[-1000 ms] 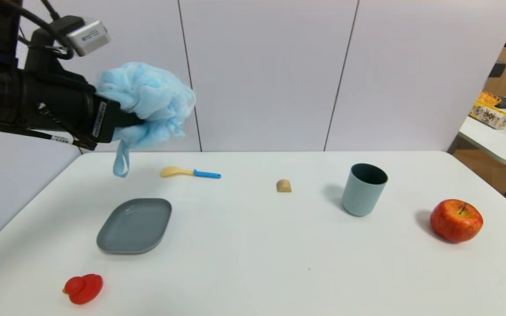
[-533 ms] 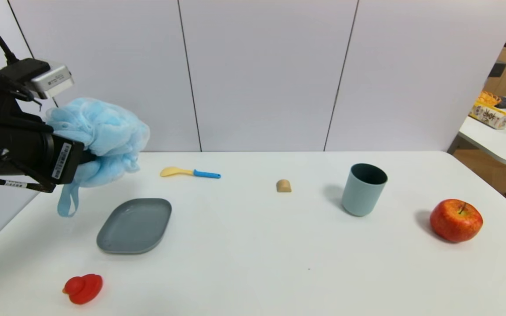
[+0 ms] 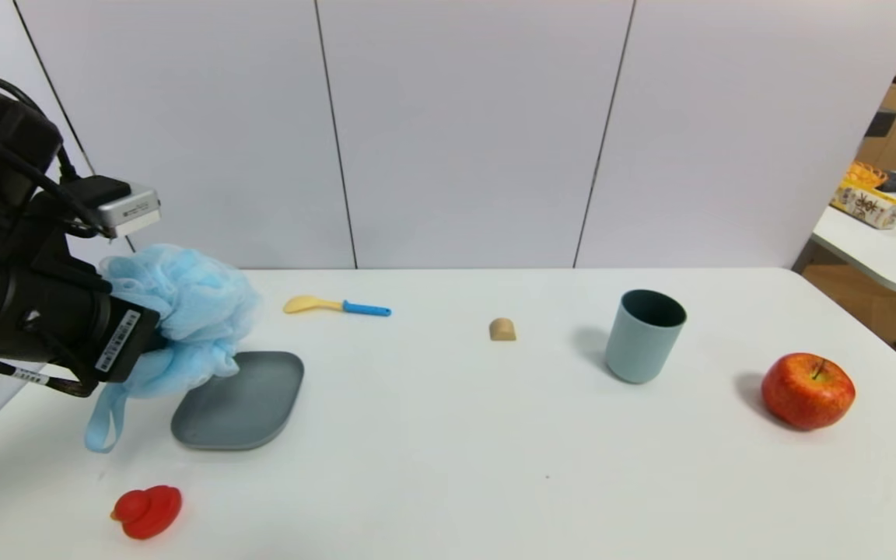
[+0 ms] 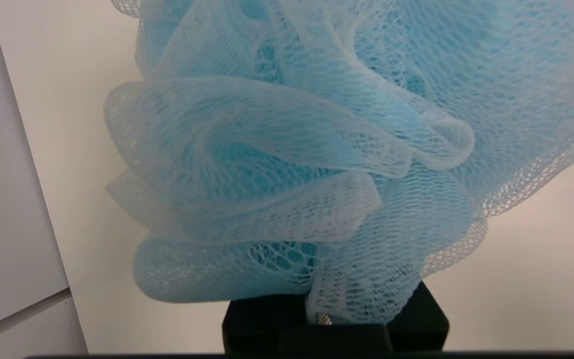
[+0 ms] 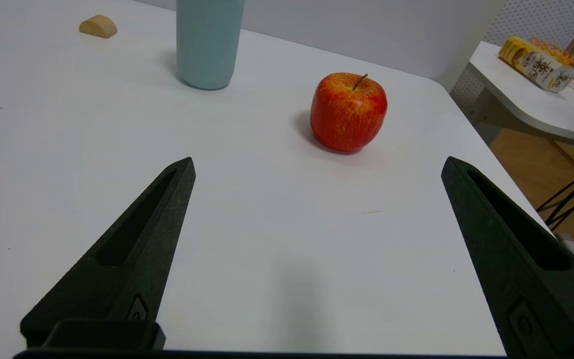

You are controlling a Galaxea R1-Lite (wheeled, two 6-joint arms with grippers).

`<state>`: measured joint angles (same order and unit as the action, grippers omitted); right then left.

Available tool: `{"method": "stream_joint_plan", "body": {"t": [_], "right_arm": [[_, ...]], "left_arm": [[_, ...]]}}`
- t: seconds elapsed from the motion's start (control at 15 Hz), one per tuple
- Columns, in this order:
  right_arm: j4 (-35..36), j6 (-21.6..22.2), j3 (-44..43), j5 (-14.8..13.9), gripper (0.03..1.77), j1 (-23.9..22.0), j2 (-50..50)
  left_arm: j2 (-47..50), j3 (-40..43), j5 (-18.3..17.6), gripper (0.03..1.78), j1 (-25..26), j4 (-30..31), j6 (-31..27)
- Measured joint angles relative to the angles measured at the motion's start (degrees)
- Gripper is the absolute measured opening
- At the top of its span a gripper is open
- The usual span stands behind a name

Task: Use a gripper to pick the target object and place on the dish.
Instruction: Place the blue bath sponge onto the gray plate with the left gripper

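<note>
In the left part of the frame, the robot's black left gripper (image 3: 159, 340), with its white barcode sticker, has its fingers closed on the fluffy light-blue mesh bath pouf with a ribbon loop (image 3: 195, 299). In the left wrist view the netting bunches up between the dark fingers, which grip it by one side, so most of the ball swells out beyond them. The pouf hangs at the left of the frame, and in the head view it overlaps the upper left part of the shallow matte grey plate with rounded corners (image 3: 242, 408) on the white bench (image 3: 448, 435).

The relation that matters is pouf to plate: the plate's visible part lies below and to the right of the pouf in the frame, so the coming move probably calls for a shift that way, then a lowering and a release. The left arm is plainly the nearer one. The ribbon loop dangles lower left, outside the plate's outline, and could end up over the rim or on the bench.

The right gripper (image 5: 318, 159) is idle over the right side of the bench, its fingers wide apart, near the red apple (image 5: 348, 112).
</note>
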<state>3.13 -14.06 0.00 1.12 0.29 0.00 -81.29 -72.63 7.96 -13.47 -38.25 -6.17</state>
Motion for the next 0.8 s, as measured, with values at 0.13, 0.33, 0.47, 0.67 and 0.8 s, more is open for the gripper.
{"method": "stream_joint_plan", "body": {"t": [0.13, 0.33, 0.47, 0.67, 0.8], "right_arm": [[0.0, -0.05, 0.0, 0.0, 1.71, 0.0, 0.0], [0.0, -0.02, 0.0, -0.02, 1.71, 0.01, 0.0], [-0.02, -0.05, 0.0, -0.02, 1.71, 0.0, 0.0], [0.0, -0.07, 0.0, 0.0, 1.71, 0.0, 0.0], [0.0, -0.05, 0.0, -0.02, 1.71, 0.0, 0.0]], "left_arm": [[-1.9, -0.83, -0.06, 0.26, -0.04, -0.35, -0.02], [-4.41, -1.38, -0.2, 0.26, -0.2, -0.63, 0.0], [-5.84, -1.38, -0.37, 0.26, -0.39, -0.63, 0.05], [-7.61, -1.49, -0.57, 0.26, -0.72, -0.55, 0.11], [-8.46, -1.54, -0.57, 0.26, -1.0, -0.48, 0.2]]}}
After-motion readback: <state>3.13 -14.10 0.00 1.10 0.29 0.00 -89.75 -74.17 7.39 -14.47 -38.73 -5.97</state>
